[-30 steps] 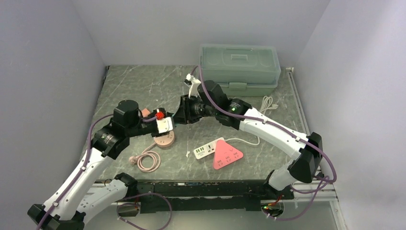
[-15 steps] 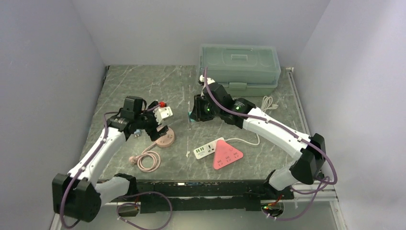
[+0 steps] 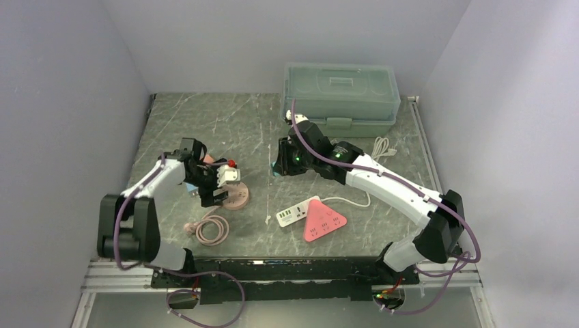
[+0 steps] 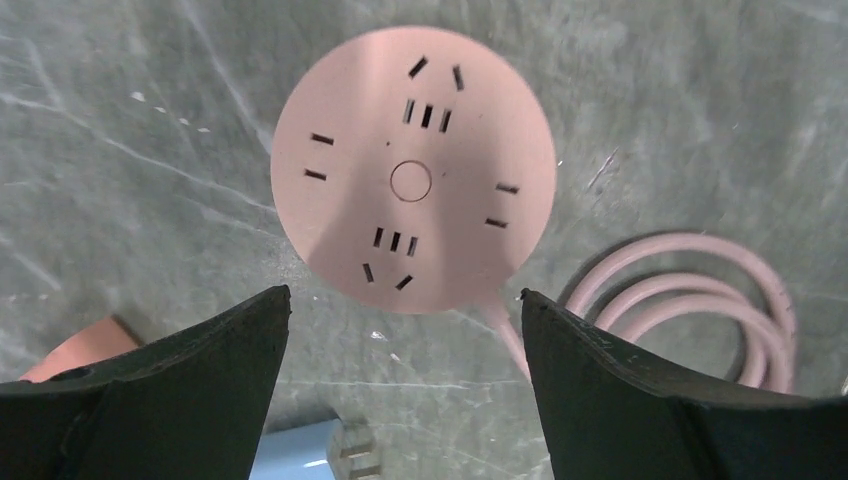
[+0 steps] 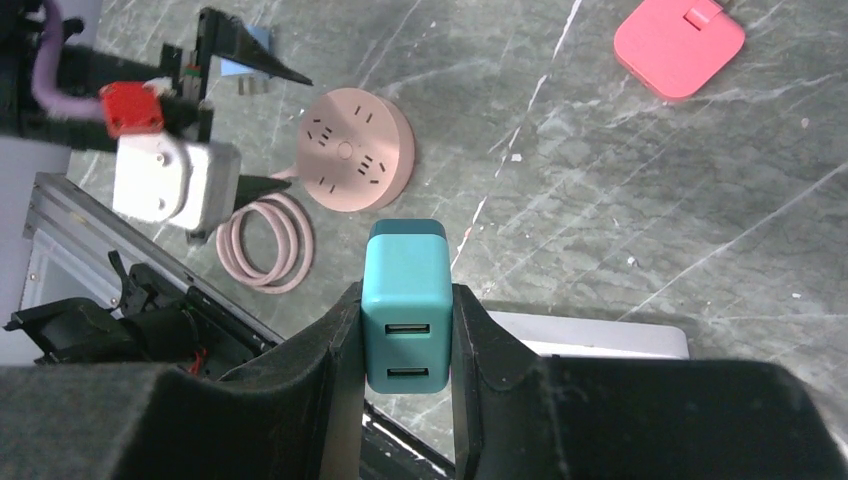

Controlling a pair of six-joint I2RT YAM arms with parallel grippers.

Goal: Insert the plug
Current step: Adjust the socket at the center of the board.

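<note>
A teal USB charger plug [image 5: 406, 300] is clamped upright between my right gripper's [image 5: 406, 292] fingers, USB ports facing the camera; its prongs are hidden. In the top view the right gripper [image 3: 276, 165] hovers above the table, to the right of the round pink socket hub [image 3: 236, 199]. The hub [image 4: 412, 170] lies flat, its slots facing up, and it also shows in the right wrist view [image 5: 350, 150]. My left gripper [image 4: 403, 293] is open and empty, fingers spread just above the hub's near edge. In the top view the left gripper [image 3: 213, 193] is by the hub's left side.
The hub's pink cable coil [image 3: 212, 229] lies towards the front. A light-blue plug [image 4: 310, 455] and a salmon block [image 4: 80, 350] lie beside the left gripper. A white power strip [image 3: 295, 212] and pink triangular strip [image 3: 325, 223] lie front centre. A green lidded box [image 3: 341, 96] stands at the back.
The left arm has folded back and its open gripper has dropped down beside the pink hub. The right gripper swung right and turned downward with the teal plug, then held nearly still.
</note>
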